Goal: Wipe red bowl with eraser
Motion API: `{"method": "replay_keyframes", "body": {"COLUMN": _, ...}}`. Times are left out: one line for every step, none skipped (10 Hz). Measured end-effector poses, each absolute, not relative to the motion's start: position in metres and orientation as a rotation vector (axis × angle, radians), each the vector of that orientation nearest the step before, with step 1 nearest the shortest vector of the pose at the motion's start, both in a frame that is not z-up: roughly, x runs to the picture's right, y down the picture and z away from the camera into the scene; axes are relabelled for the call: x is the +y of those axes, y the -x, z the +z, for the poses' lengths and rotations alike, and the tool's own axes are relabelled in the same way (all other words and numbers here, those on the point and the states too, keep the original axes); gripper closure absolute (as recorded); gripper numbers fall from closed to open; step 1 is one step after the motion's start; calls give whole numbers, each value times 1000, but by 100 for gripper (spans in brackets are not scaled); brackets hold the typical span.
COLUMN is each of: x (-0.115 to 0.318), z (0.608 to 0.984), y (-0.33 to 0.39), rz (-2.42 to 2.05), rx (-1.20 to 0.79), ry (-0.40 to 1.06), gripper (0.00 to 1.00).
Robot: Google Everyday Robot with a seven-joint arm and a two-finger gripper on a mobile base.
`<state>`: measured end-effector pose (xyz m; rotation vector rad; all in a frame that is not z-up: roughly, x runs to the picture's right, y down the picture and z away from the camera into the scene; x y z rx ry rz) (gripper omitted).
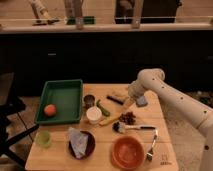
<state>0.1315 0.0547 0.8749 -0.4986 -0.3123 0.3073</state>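
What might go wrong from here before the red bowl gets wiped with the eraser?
The gripper sits between the eraser and the blue-grey pad, so it might take the pad instead. The way to the red bowl crosses the brush, and a fork lies close beside the bowl; either may get knocked.
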Motion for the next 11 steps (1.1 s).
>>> {"method": "replay_keyframes", "body": {"x": 51, "z": 879, "y": -128, "rz": 302, "rx": -314, "ry": 497, "gripper": 20}}
{"method": "replay_keyframes", "body": {"x": 48, "z": 883, "y": -124, "rz": 299, "rx": -315, "ry": 497, "gripper": 20}}
{"method": "replay_keyframes", "body": {"x": 44, "z": 888, "y": -118, "rz": 295, "rx": -316, "ry": 493, "gripper": 20}}
{"method": "replay_keyframes", "body": {"x": 42, "z": 891, "y": -115, "rz": 298, "rx": -314, "ry": 492, "gripper": 20}}
{"method": "replay_keyframes", "body": {"x": 40, "z": 895, "y": -114, "rz": 304, "rx": -311, "ry": 489, "gripper": 20}}
{"method": "replay_keyframes", "body": {"x": 39, "z": 897, "y": -113, "rz": 308, "rx": -310, "ry": 488, "gripper": 20}}
{"method": "replay_keyframes", "body": {"x": 37, "z": 901, "y": -113, "rz": 313, "rx": -306, "ry": 488, "gripper": 20}}
{"method": "replay_keyframes", "body": {"x": 36, "z": 904, "y": -112, "rz": 316, "rx": -304, "ry": 488, "gripper": 20}}
{"method": "replay_keyframes", "body": {"x": 35, "z": 907, "y": -111, "rz": 320, "rx": -302, "ry": 488, "gripper": 20}}
{"method": "replay_keyframes", "body": {"x": 35, "z": 911, "y": -112, "rz": 328, "rx": -298, "ry": 488, "gripper": 20}}
{"method": "replay_keyframes", "body": {"x": 35, "z": 914, "y": -114, "rz": 333, "rx": -294, "ry": 489, "gripper": 20}}
